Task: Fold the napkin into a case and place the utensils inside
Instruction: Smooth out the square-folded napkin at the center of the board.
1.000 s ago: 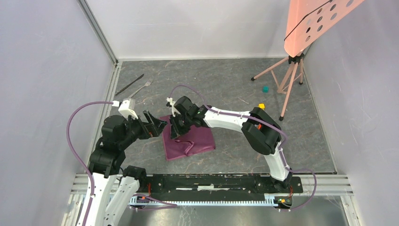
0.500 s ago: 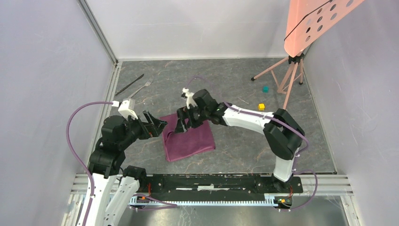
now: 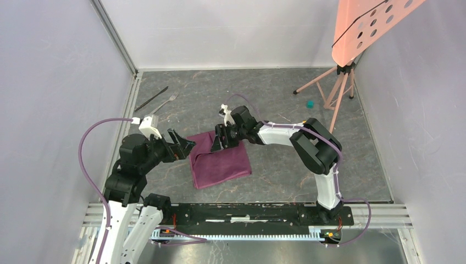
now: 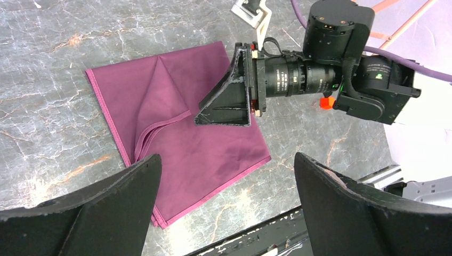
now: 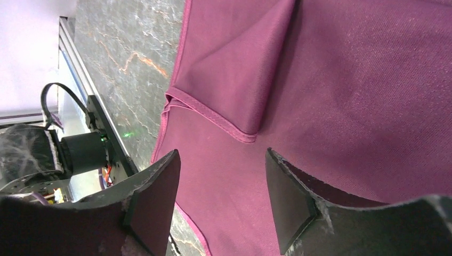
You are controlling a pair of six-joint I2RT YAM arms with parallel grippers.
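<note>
Right pincer [image 3: 220,138] has let go: jaws apart, empty, drawn back over the plum-purple rectangular cloth napkin's [image 3: 220,164] far edge. Fold laid, case unfinished. Left pincer [image 3: 182,144] gapes empty beside it.

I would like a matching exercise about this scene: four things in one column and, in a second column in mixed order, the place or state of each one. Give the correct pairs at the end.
Column one
1. napkin
2. fork
3. teal cube
4. right gripper

Column two
A. far right, beside the tripod
B. jaws apart, nothing between them, over purple cloth
C. far left, next to the dark knife
D. folded, lying flat in the middle

Pairs: 1-D, 2-C, 3-A, 4-B
</note>
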